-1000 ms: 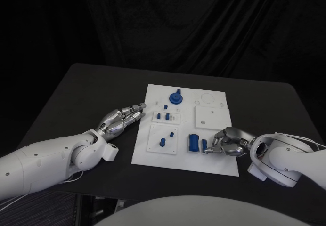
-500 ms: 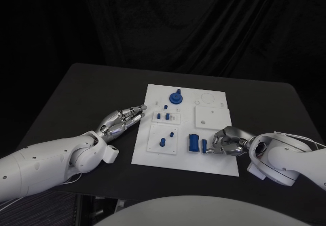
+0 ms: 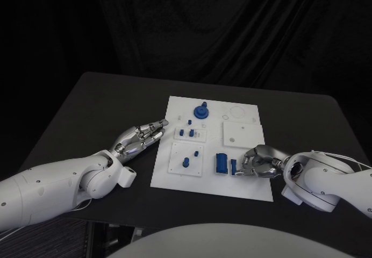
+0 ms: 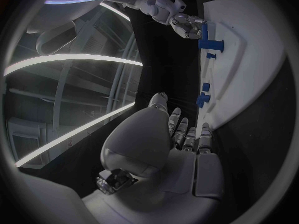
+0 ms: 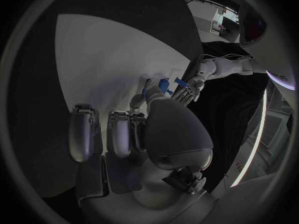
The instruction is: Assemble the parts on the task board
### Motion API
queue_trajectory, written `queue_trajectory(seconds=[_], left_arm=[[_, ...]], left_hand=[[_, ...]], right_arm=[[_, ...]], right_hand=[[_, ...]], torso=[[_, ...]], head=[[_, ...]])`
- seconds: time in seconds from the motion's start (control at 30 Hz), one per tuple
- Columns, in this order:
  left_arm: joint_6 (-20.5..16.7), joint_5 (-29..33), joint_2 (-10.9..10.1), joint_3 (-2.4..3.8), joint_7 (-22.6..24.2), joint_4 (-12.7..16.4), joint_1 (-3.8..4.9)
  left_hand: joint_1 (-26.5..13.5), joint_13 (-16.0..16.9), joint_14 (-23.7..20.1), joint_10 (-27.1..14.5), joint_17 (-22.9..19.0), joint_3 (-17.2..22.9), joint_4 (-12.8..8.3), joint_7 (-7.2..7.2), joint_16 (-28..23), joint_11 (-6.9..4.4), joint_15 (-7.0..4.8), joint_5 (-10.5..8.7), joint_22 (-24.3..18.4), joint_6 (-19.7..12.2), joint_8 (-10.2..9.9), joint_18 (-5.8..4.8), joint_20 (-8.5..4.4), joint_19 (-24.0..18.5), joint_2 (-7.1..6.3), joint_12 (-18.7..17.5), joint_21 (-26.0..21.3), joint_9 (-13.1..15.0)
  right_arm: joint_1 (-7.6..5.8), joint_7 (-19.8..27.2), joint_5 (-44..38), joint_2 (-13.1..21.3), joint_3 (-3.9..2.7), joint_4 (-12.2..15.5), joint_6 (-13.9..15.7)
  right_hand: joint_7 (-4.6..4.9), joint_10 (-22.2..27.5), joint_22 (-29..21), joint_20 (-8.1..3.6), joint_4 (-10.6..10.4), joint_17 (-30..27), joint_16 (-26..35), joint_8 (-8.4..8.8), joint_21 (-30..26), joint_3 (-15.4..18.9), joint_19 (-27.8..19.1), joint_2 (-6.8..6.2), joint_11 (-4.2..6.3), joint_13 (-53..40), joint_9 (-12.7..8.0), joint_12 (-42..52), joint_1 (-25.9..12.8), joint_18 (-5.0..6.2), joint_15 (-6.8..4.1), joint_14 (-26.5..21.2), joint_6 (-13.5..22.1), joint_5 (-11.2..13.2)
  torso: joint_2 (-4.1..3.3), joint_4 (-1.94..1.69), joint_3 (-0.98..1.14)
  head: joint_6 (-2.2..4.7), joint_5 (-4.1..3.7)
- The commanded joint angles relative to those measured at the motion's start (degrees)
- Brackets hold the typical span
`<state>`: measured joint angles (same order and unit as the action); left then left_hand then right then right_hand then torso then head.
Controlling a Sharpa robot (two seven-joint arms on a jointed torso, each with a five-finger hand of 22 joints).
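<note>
We see a matt white plastic task board with blue plastic parts, a matt black table, and glossy silver metal hands.

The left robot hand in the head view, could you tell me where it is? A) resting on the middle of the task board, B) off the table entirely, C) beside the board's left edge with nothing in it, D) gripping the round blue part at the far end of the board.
C: the left robot hand lies over the black table beside the left edge of the task board, fingers extended and empty.
</note>
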<state>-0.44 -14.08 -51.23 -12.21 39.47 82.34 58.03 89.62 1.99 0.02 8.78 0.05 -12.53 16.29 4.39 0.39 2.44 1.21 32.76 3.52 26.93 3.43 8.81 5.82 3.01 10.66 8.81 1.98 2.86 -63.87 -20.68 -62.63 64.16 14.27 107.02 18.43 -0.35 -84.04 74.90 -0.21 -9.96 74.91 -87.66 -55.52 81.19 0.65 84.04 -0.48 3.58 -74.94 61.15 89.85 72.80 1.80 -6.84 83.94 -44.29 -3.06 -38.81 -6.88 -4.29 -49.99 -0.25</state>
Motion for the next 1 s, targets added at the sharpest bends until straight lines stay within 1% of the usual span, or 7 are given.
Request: queue_trajectory(seconds=[0.03,0.37,0.63,0.73,0.83,0.97,1.0], left_arm=[[-0.55,0.2,-0.23,0.03,10.69,0.5,-0.06],[-1.34,4.71,-2.14,0.04,10.15,3.16,0.37],[-1.9,7.68,-3.55,0.04,9.29,5.95,2.51],[-2.35,8.04,-3.93,0.05,9.42,6.93,3.34],[-2.97,8.1,-4.04,0.05,9.82,7.49,3.96],[-4.31,7.44,-4.15,0.05,10.42,7.77,4.49],[-4.7,7.31,-4.05,0.05,10.57,7.68,4.57]], left_hand=[[-1.04,-0.09,-0.02,-0.29,-0.05,-0.12,0.38,-0.13,-0.39,0.05,0.3,-0.06,-0.27,-0.19,-0.09,-0.26,0.29,-0.73,0.37,-0.25,-0.36,-0.04],[-7.86,-0.06,-0.02,0.02,-0.05,-2.55,0.56,-0.04,-0.39,0.21,0.58,-4.7,-0.81,0.36,-0.15,1.0,1.83,-1.19,3.08,-0.31,-0.6,-0.02],[-13.42,-0.18,-0.02,-0.73,-0.05,-4.62,0.55,0.26,-0.39,0.62,1.31,-10.67,-1.9,-1.43,-0.59,1.49,4.04,-2.09,4.59,-1.09,-1.21,-0.21],[-15.79,-0.18,-0.02,-0.74,-0.05,-5.49,0.55,0.26,-0.39,0.53,0.89,-13.66,-2.12,-3.2,-0.9,1.53,2.73,-2.24,4.88,-1.22,-1.32,-0.39],[-16.34,-0.15,-0.02,-0.54,-0.05,-5.7,0.48,-0.05,-0.39,0.1,0.08,-14.2,-2.19,-3.97,-1.0,1.38,1.59,-2.28,4.86,-1.13,-1.35,-0.47],[-16.2,-0.16,-0.02,-0.21,-0.05,-5.74,0.42,-1.0,-0.39,-1.21,-1.58,-14.21,-2.36,-2.85,-0.8,1.01,-0.49,-2.38,4.5,-1.15,-1.43,-0.35],[-16.18,-0.17,-0.02,-0.23,-0.05,-5.76,0.42,-1.1,-0.39,-1.32,-1.68,-14.26,-2.38,-2.77,-0.79,0.97,-0.61,-2.39,4.45,-1.2,-1.44,-0.35]], right_arm=[[0.14,1.48,-0.41,0.73,-0.02,0.57,2.74],[-1.96,12.64,1.53,3.37,-0.07,2.07,14.62],[-4.69,25.27,9.45,3.12,-0.08,1.29,25.85],[-5.05,31.69,15.27,2.55,-0.08,0.55,28.63],[-5.21,37.24,20.67,2.08,-0.08,-0.24,28.58],[-5.32,43.89,27.26,1.51,-0.07,-1.71,24.24],[-5.33,45.1,28.7,1.44,-0.07,-2.07,22.64]], right_hand=[[0.12,-5.96,12.16,-0.32,-0.54,9.57,-0.22,0.19,0.17,0.66,2.1,-0.48,0.32,-15.06,-0.06,0.15,-0.96,0.41,-0.17,4.97,0.34,0.27],[-0.24,-5.96,12.43,-0.44,-5.92,10.04,-0.43,0.35,0.99,1.76,2.49,0.67,0.6,-15.06,-0.04,0.15,-5.3,0.23,-0.36,5.08,-1.14,-1.62],[0.83,-3.28,6.52,0.51,-6.79,-8.78,9.71,8.21,-15.96,1.43,-5.43,5.05,-0.59,-12.08,-6.77,-2.04,-8.4,3.81,0.54,-0.11,-0.59,-10.76],[3.76,15.18,-6.65,2.93,-6.74,-38.85,33.74,16.11,-46.47,0.72,-19.29,6.87,-3.38,7.61,-15.16,-20.12,-9.78,8.33,3.63,-12.86,-0.79,-13.14],[7.55,34.19,-14.9,6.89,-6.87,-46.64,47.53,21.77,-58.52,1.0,-25.39,7.22,-7.23,25.82,-21.88,-39.98,-10.71,7.58,7.79,-21.86,1.64,-14.79],[13.94,53.4,-23.54,11.84,-6.82,-54.17,61.58,29.85,-71.74,3.14,-39.76,7.65,-15.33,35.36,-28.9,-55.72,-11.34,4.03,16.68,-41.86,10.31,-17.63],[11.76,58.97,-29.21,14.13,-6.63,-58.21,66.06,33.73,-77.75,4.81,-45.09,8.45,-19.78,42.16,-33.59,-62.31,-11.77,2.86,20.47,-48.17,12.56,-17.2]], torso=[[-0.12,-0.09,0.02],[0.0,0.18,0.1],[0.43,0.25,0.34],[0.9,0.38,0.57],[1.48,0.59,0.81],[2.29,0.86,1.09],[2.46,0.92,1.14]], head=[[-0.01,-0.14],[-0.01,0.03],[-0.01,-0.19],[-0.01,-0.15],[-0.01,-0.09],[-0.01,-0.16],[-0.01,-0.11]])
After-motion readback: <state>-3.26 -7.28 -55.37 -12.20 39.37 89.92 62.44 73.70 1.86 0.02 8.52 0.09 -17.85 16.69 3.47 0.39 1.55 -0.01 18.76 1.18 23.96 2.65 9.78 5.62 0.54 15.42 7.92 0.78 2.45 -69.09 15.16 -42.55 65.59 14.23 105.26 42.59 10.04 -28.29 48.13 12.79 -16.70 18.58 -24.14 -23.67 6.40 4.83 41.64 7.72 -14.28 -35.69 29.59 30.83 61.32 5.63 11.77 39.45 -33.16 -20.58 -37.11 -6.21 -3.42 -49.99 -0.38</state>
